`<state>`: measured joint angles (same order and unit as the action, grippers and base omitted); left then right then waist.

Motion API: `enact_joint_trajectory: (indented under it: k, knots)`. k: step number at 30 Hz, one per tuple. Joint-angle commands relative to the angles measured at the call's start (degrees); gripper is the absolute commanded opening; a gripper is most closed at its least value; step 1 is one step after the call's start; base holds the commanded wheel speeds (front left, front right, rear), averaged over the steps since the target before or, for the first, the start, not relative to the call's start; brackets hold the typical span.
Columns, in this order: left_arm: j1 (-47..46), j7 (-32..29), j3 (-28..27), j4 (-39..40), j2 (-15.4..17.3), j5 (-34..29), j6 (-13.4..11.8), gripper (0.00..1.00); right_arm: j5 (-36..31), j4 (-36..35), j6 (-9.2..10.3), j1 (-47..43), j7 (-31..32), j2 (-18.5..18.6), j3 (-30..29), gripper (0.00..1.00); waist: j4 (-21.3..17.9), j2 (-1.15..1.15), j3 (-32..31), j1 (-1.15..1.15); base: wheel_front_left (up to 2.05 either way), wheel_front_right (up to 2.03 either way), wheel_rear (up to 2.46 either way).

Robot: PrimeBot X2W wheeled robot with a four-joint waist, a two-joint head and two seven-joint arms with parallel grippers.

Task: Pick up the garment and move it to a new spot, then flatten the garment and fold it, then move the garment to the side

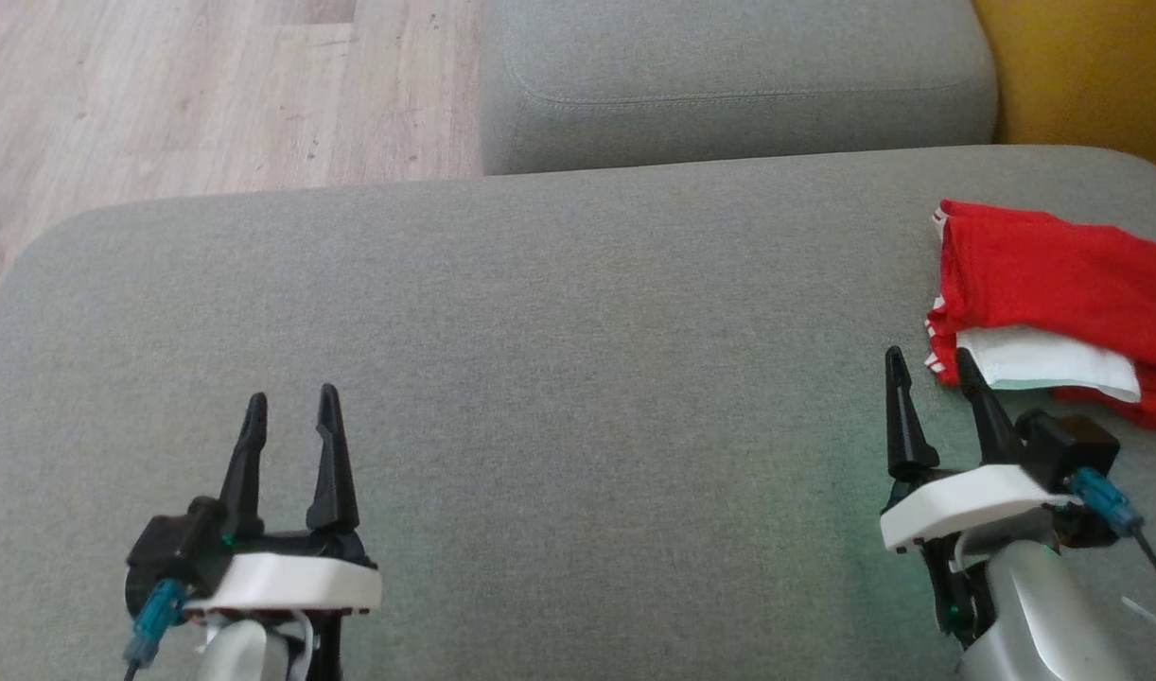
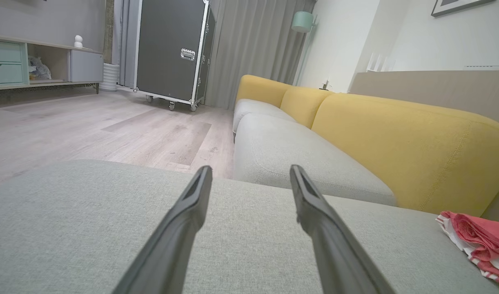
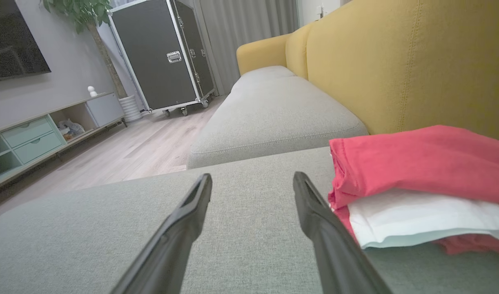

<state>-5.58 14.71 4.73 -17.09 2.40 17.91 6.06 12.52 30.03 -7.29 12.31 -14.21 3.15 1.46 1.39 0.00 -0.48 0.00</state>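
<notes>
Garment [image 1: 1060, 274] lies folded at right-centre of head view on the grey seat [image 1: 578, 303]. It is red w/ a white layer poking out low and striped trim on its left edge. Its right part is cut off by the frame edge, so the full outline can't be made out. In left wrist view the garment [image 2: 478, 241] is just a red-and-white corner at lower right, also cropped. In right wrist view the garment [image 3: 417, 163] sits right-centre, red fold over white, far end running out of frame.

R gripper [image 1: 929, 354] is at lower right of head view, fingers apart & empty. Its right fingertip overlaps the garment's lower-left corner there. In right wrist view the R gripper [image 3: 252, 175] is spread over bare seat, right finger just beside the garment's near edge. Touching or not: can't tell.

L gripper [image 1: 292, 393] is at lower left of head view, fingers apart & empty, well apart from the garment. Left wrist view shows the L gripper [image 2: 250, 168] spread likewise. Whether its tips rest on the seat can't be told.

Both arms are cut off at the bottom edge. Second cushion [image 1: 729, 76] is top centre, its top cropped. Floor [image 1: 162, 95] is upper left. Backrest [image 1: 1089, 66], yellow, fills the upper right corner.
</notes>
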Motion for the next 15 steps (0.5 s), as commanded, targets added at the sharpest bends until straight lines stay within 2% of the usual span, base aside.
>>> enact_joint_trajectory:
  k: [1, 15]
  knots:
    - [-1.50, 0.29, -2.34, 2.06, 0.48, -0.06, 0.11, 1.00, -0.28, -2.46, -0.20, 1.33, -0.77, -0.26, 1.37, 1.00, -0.16, 0.00, 0.00, 0.00, 0.00, 0.00, 0.00]
    - [-1.82, 0.29, -3.14, 0.46, 0.48, 1.77, -0.29, 1.00, -0.58, -3.01, -0.20, 1.61, -0.78, -0.27, 2.00, 1.00, -0.77, 0.00, -0.31, 0.00, 0.00, 0.00, 0.00]
